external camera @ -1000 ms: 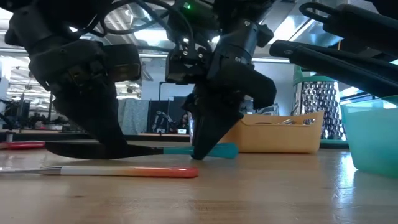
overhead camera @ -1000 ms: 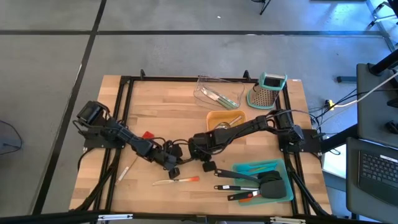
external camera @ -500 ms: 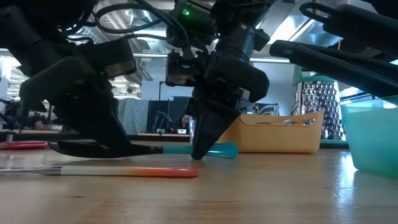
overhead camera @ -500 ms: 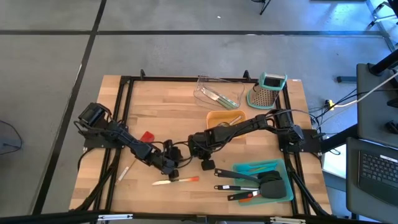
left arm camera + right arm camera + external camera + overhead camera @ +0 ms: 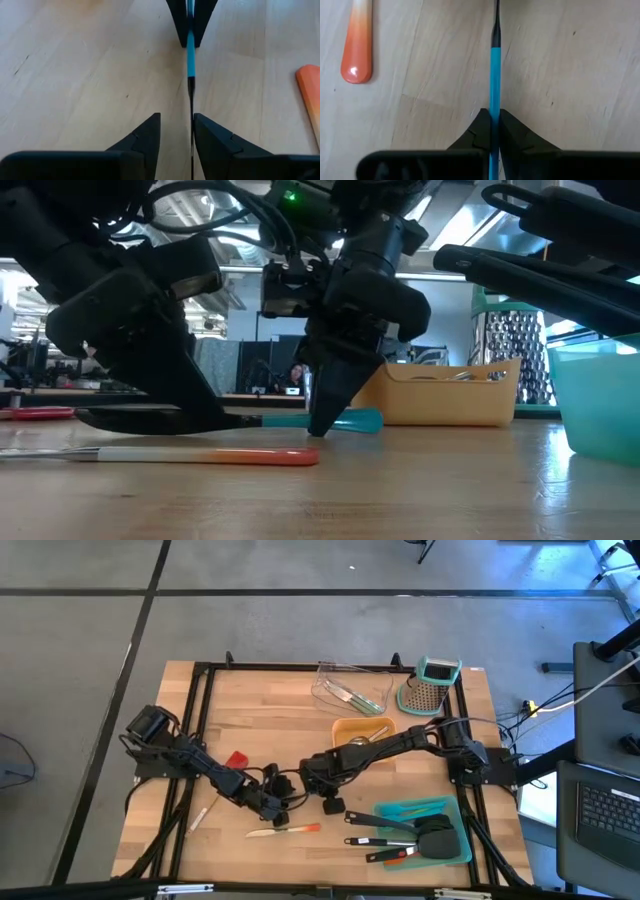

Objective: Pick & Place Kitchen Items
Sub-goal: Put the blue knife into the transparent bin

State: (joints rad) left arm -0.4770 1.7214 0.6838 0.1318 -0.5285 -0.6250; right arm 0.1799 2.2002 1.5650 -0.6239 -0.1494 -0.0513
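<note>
My right gripper (image 5: 491, 122) has its jaws pinched tight on the teal handle of a thin black-bladed utensil (image 5: 494, 65), which lies low over the middle of the wooden surface (image 5: 260, 705). My left gripper (image 5: 176, 131) faces it from the other end, jaws parted, with the dark blade running through the gap beside one finger. An orange-handled knife (image 5: 285, 831) lies just in front of both grippers.
</note>
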